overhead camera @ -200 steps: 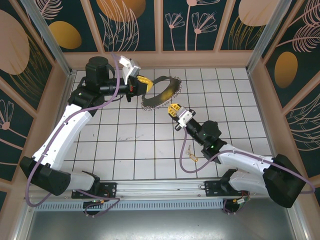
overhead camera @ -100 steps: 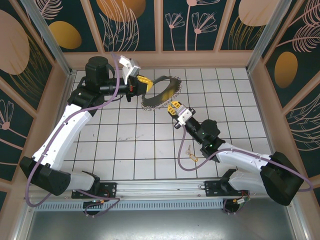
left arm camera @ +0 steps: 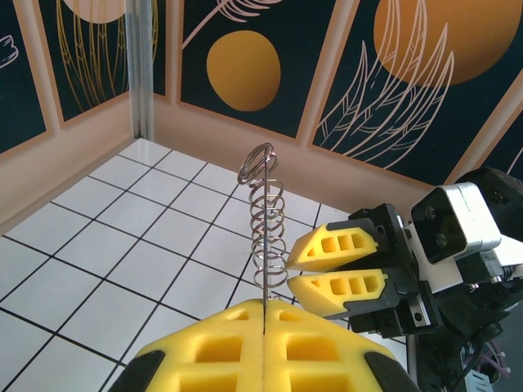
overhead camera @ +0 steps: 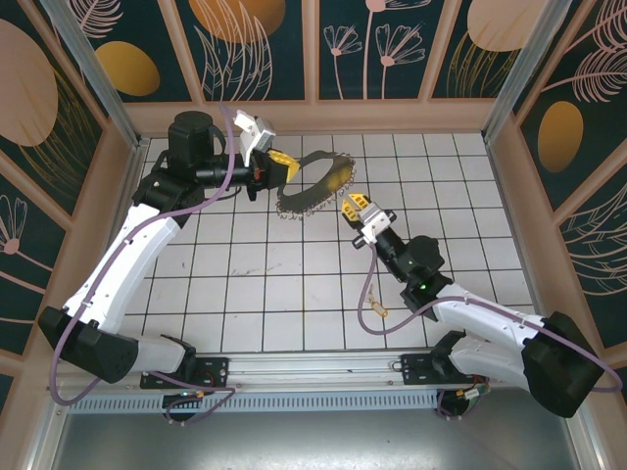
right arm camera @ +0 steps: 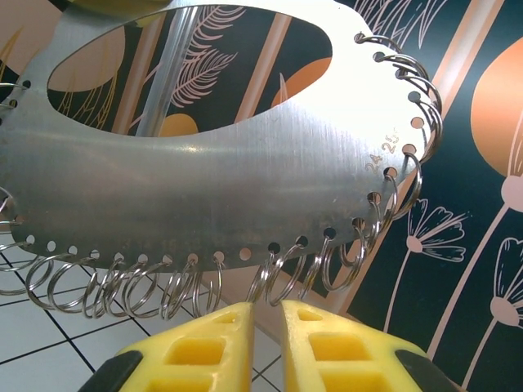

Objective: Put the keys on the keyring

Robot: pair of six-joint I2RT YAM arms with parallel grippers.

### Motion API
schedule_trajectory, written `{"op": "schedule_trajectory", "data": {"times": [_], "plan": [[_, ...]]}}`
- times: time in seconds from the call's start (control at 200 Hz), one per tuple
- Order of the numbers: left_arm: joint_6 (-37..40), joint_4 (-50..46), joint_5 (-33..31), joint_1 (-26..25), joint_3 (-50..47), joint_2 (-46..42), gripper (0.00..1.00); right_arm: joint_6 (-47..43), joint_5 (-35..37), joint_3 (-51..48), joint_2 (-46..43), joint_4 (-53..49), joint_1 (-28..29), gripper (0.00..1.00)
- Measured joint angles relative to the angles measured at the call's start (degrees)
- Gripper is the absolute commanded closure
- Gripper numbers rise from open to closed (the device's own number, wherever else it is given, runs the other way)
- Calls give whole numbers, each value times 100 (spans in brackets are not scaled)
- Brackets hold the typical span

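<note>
We see our left gripper (left arm camera: 265,309) clamped on the edge of the keyring (right arm camera: 204,188); our right gripper (right arm camera: 266,314), fingers narrowly parted, sits just beneath its fringed rim

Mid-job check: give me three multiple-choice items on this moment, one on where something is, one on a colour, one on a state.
1. The tan-tagged key lies:
A on the table beside the right arm
B against the far wall
C at the left arm's base
2. The fingers of the right gripper are:
A black
B yellow
C white
3. The keyring is:
A flat on the tiles
B propped on a wall
C held up by the left gripper

Answers:
1 A: it sits on the tiles by that arm's cable.
2 B: both wrist views show yellow.
3 C: the jaws are closed on its band.
</note>
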Motion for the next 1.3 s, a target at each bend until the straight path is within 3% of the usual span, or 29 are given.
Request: {"op": "schedule_trajectory", "data": {"times": [0.631, 1.301], "plan": [[0, -7, 0, 0, 4, 0, 100, 39, -337, 149, 527, 87, -9, 81], [-2, -20, 0, 0, 4, 0, 100, 149, -472, 269, 704, 177, -39, 86]]}}
